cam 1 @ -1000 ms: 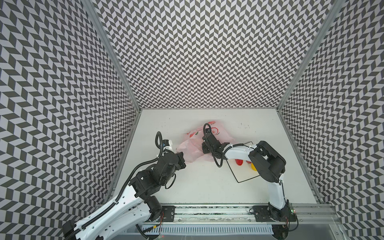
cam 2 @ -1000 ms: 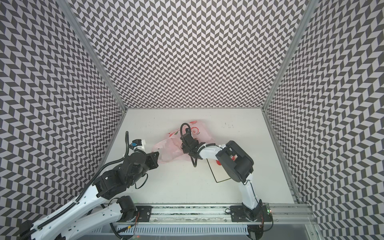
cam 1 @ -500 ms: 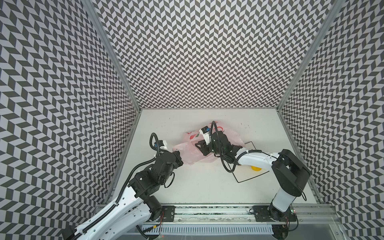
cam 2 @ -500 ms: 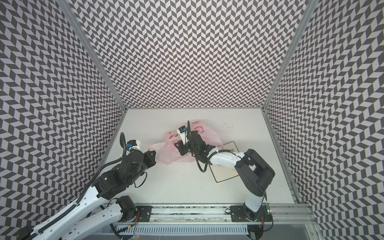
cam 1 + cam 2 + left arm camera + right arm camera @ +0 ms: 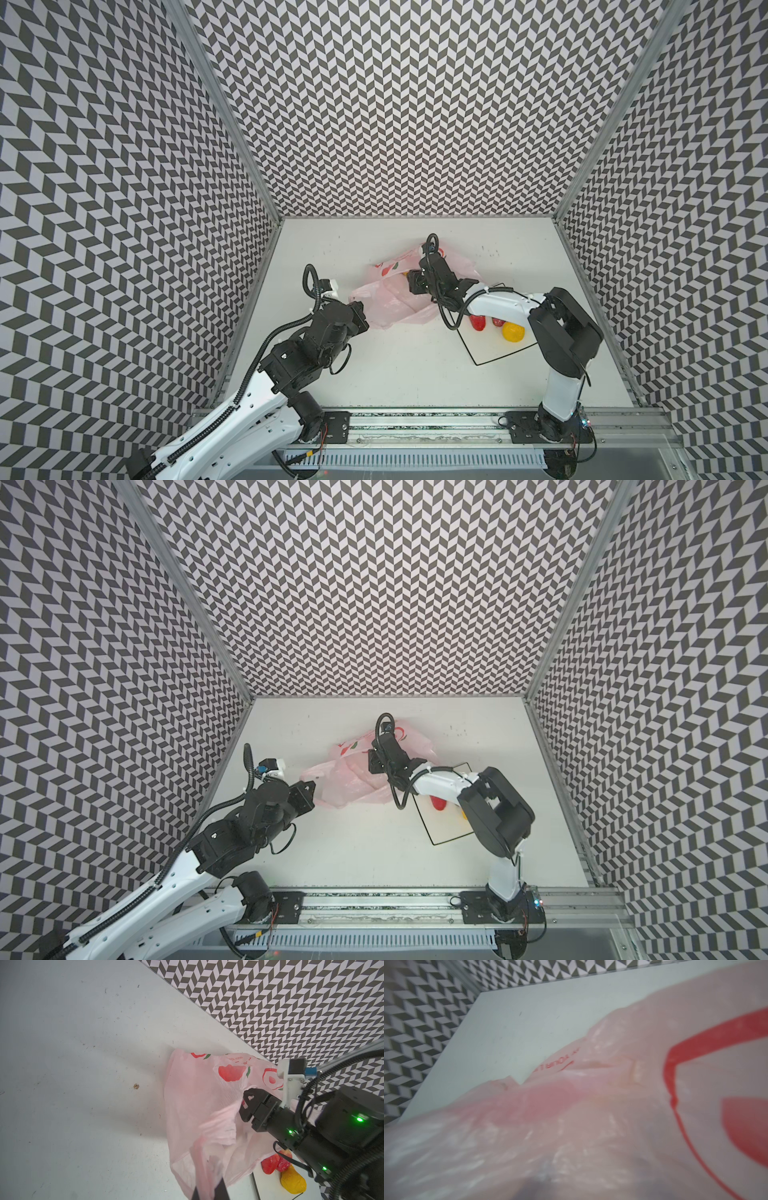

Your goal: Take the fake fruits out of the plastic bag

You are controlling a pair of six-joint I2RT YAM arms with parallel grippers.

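A crinkled pale-pink plastic bag (image 5: 395, 301) with red fruit prints is pictured lying on the white table (image 5: 395, 374), left of centre and toward the back, as shown in both top views. The cell is enclosed on three sides by chevron-patterned walls (image 5: 415, 104).

The bag's near-left edge is clamped by the left gripper (image 5: 360, 314), its jaws closed together on a bunched strip of film. In the left wrist view that strip is seen drawn up between the two dark fingers (image 5: 222, 1188) at the frame's edge.

The right gripper (image 5: 412, 282) is placed at the bag's open mouth, reached from the right side, with pink film gathered around its black fingers (image 5: 249, 1098). Its jaws are apart, and nothing held between them can be made out. The right wrist view is mostly filled by blurred pink film and a large red print.

Three fake fruits are shown outside the bag, clustered close together on a white sheet (image 5: 494, 353) with a thin black border, just right of the bag and partly under the right arm. They are a red toy strawberry (image 5: 478, 322), a second strawberry (image 5: 497, 322) just beside it, and a yellow pear-like fruit (image 5: 513, 332) at the outer end of the row.
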